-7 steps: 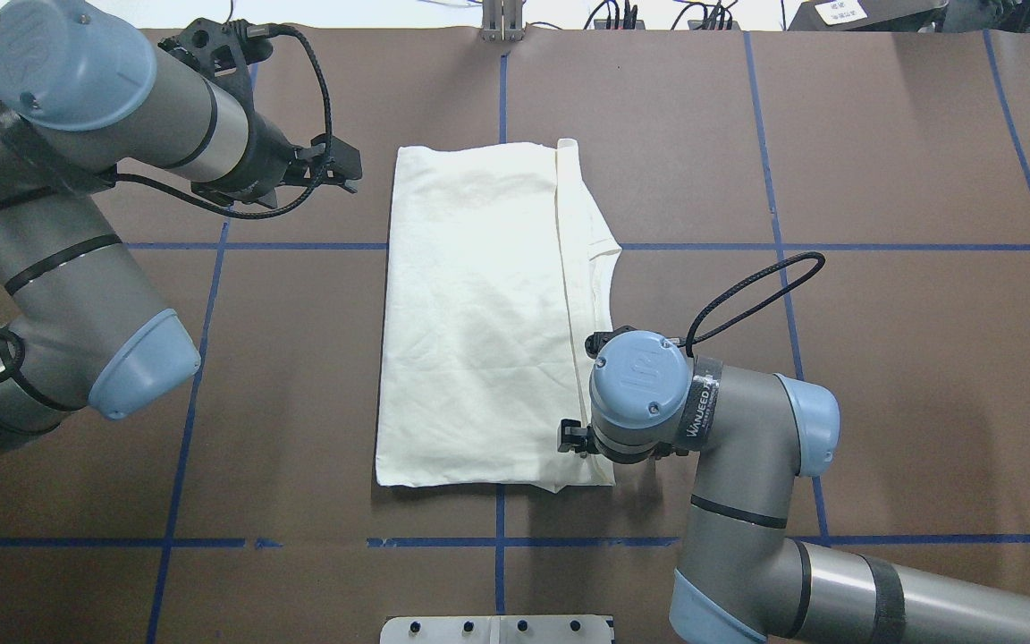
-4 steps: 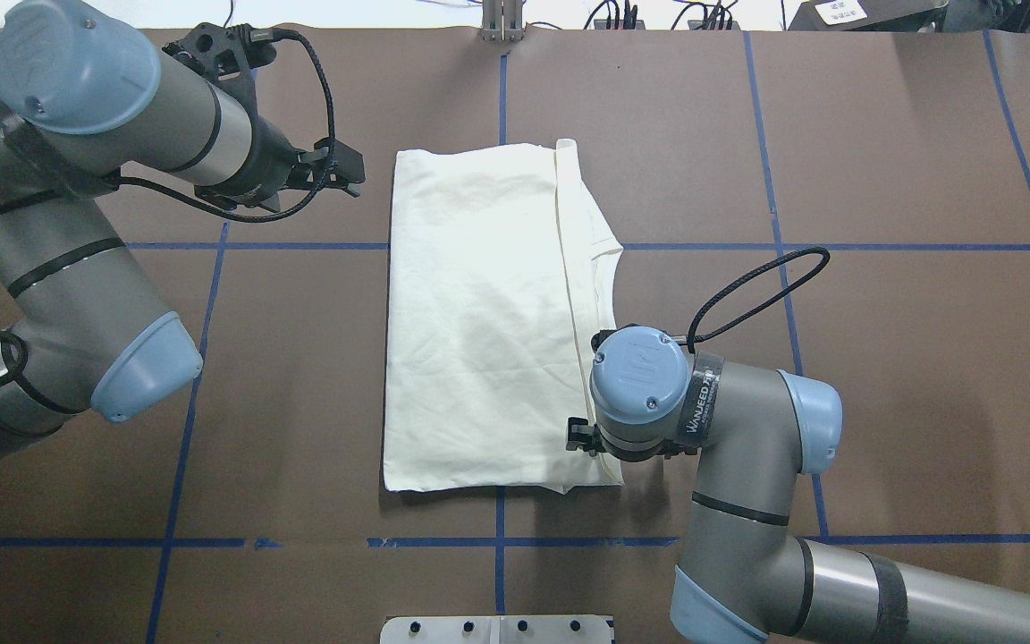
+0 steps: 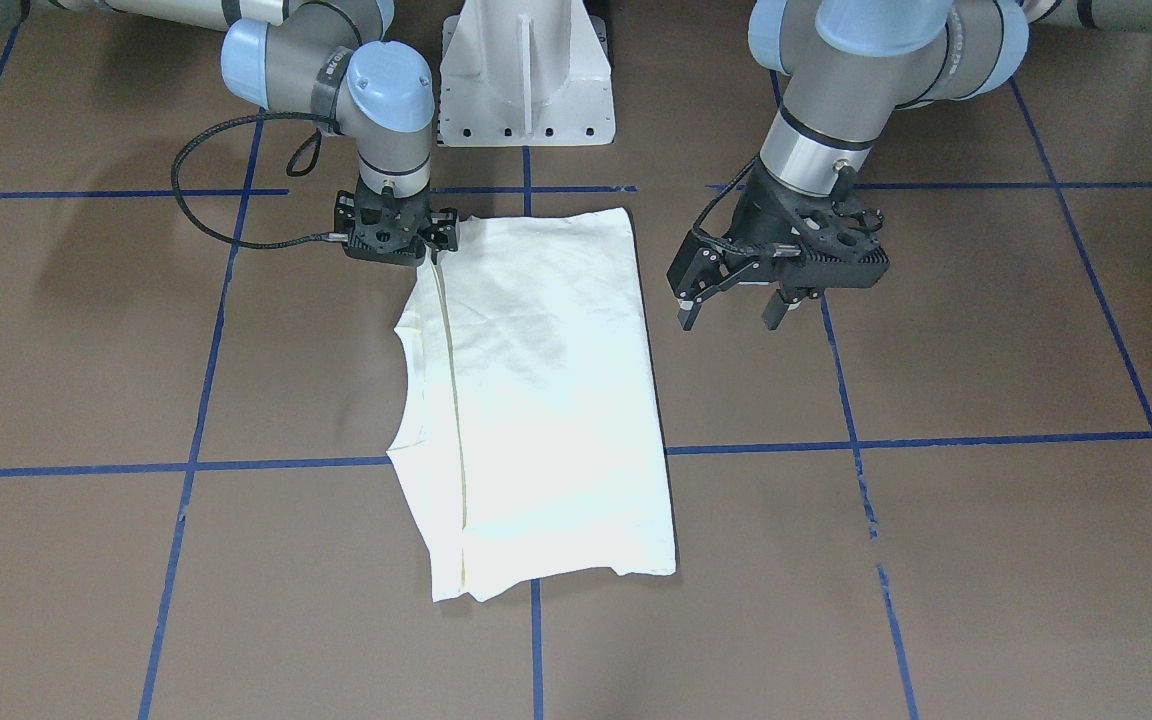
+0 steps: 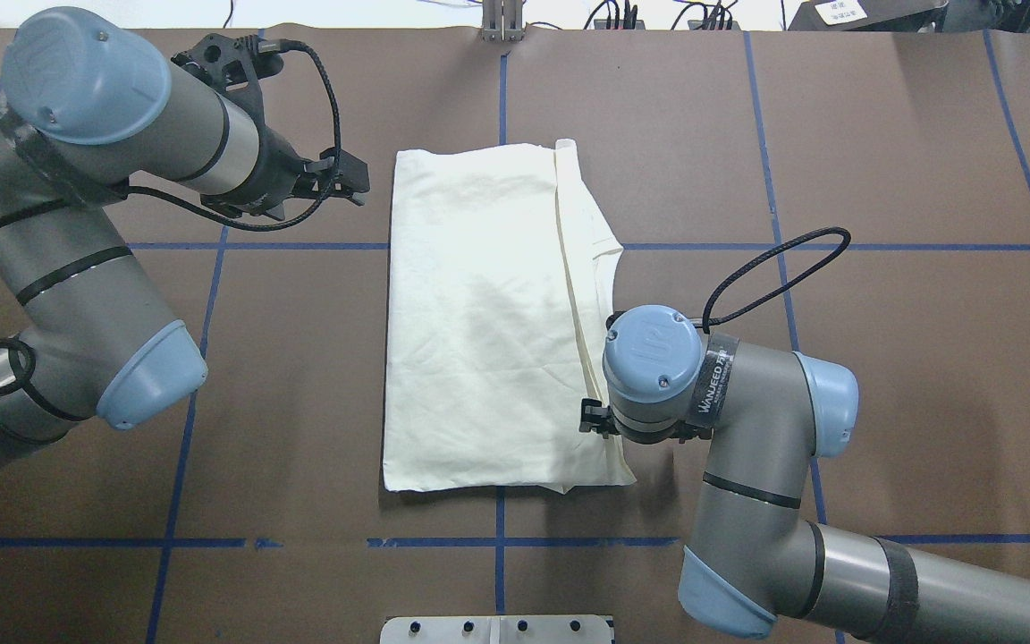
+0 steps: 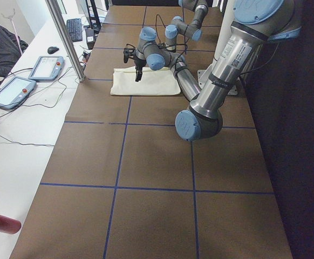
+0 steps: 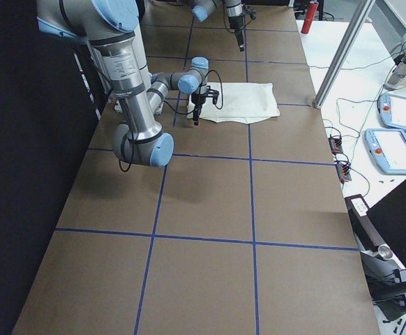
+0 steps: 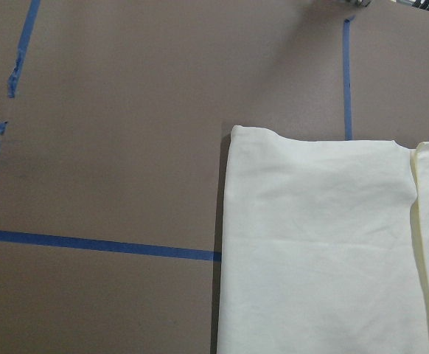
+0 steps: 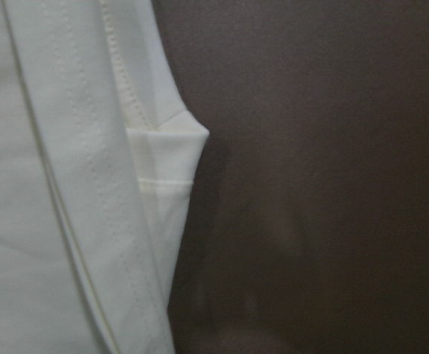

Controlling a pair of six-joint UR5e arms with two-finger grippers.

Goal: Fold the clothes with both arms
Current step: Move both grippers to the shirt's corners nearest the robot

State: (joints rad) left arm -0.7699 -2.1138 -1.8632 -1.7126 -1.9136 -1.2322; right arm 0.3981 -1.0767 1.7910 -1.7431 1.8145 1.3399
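Note:
The cream shirt (image 4: 479,313) lies folded in a long rectangle on the brown table, plain side up, with no print showing; it also shows in the front view (image 3: 546,390). My right gripper (image 3: 431,255) is low at the shirt's near right corner, wide open; from overhead (image 4: 588,420) the wrist mostly hides it. The right wrist view shows only the hemmed corner (image 8: 163,147). My left gripper (image 3: 731,300) is open and empty, held above the table just left of the shirt's far left corner (image 4: 356,183). The left wrist view shows that corner (image 7: 325,243).
The white pedestal base (image 3: 526,90) stands on the near side of the shirt. Blue tape lines (image 4: 497,541) grid the brown table. A metal plate (image 4: 497,629) sits at the near edge. A metal post (image 5: 65,38) and teach pendants (image 5: 43,67) stand beyond the far edge.
My right gripper has moved to the right, and the shirt's near right corner has slid outward with it. My left gripper has shifted slightly toward the shirt.

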